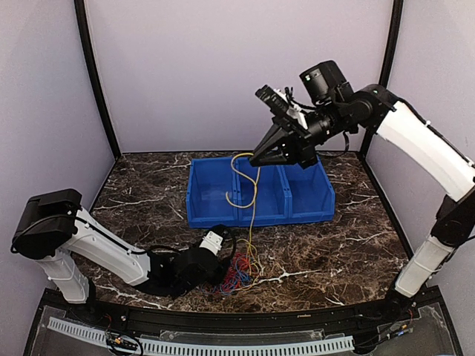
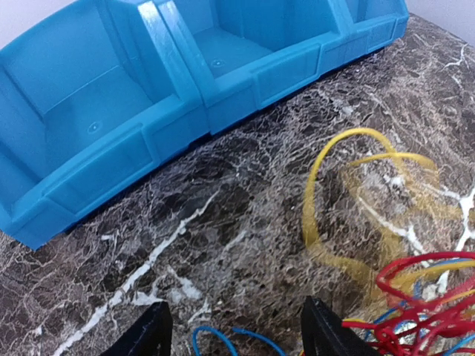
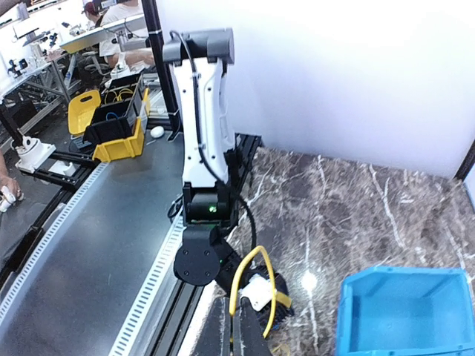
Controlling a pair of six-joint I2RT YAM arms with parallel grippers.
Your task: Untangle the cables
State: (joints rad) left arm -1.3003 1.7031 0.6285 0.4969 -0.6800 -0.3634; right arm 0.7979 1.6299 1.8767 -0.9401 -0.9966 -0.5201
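A tangle of red and blue cables point(image 1: 236, 273) lies on the marble table near the front. A yellow cable point(image 1: 254, 194) rises from it to my right gripper point(image 1: 256, 159), which is shut on it high above the blue bin point(image 1: 211, 194). The right wrist view shows the yellow loop point(image 3: 238, 275) pinched at that gripper point(image 3: 233, 311). My left gripper point(image 1: 222, 276) is low at the tangle's left edge. In the left wrist view it point(image 2: 236, 335) is open with a blue cable point(image 2: 223, 337) between its fingers, red cables point(image 2: 423, 297) to its right and yellow loops point(image 2: 318, 194) ahead.
The blue three-compartment bin point(image 2: 178, 122) stands at the back middle of the table; it also shows in the right wrist view point(image 3: 356, 311). The left arm's base point(image 3: 200, 252) and the table's front rail point(image 3: 159, 274) show below the right gripper.
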